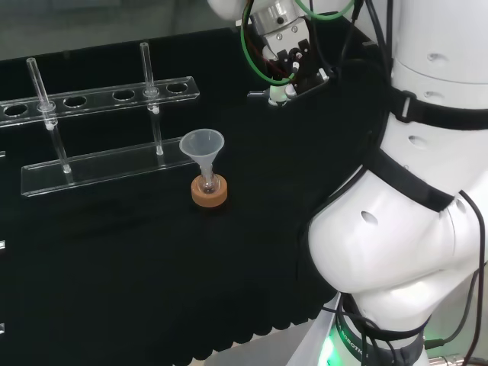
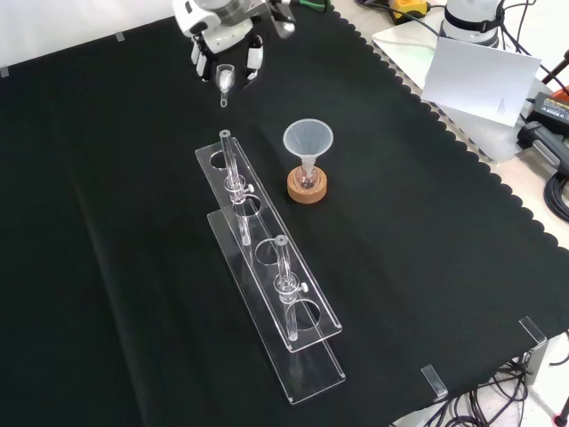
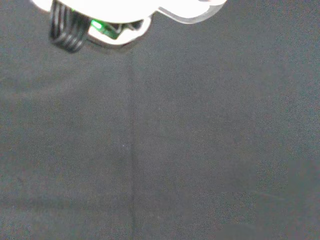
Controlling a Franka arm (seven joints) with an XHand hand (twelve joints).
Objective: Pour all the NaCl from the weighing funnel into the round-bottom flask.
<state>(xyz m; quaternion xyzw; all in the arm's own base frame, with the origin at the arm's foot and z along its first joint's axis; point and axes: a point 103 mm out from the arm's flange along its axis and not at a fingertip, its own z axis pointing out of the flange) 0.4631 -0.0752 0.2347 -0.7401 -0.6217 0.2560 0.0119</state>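
While robot hand (image 2: 227,44) grips weighing funnel (image 2: 224,82), funnel (image 2: 308,140) in flask (image 2: 307,178)

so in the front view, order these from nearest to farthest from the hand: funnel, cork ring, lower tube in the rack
From the hand, at the view's top:
1. Funnel, below and right of it.
2. Cork ring, just under the funnel.
3. Lower tube, far down the rack.

Glossy white rounded arm links (image 1: 427,229) with black bands at the joints and small dimpled screw recesses — green and black cables (image 1: 259,53) loop beside the black-and-white hand (image 2: 222,40) — green glow at the base
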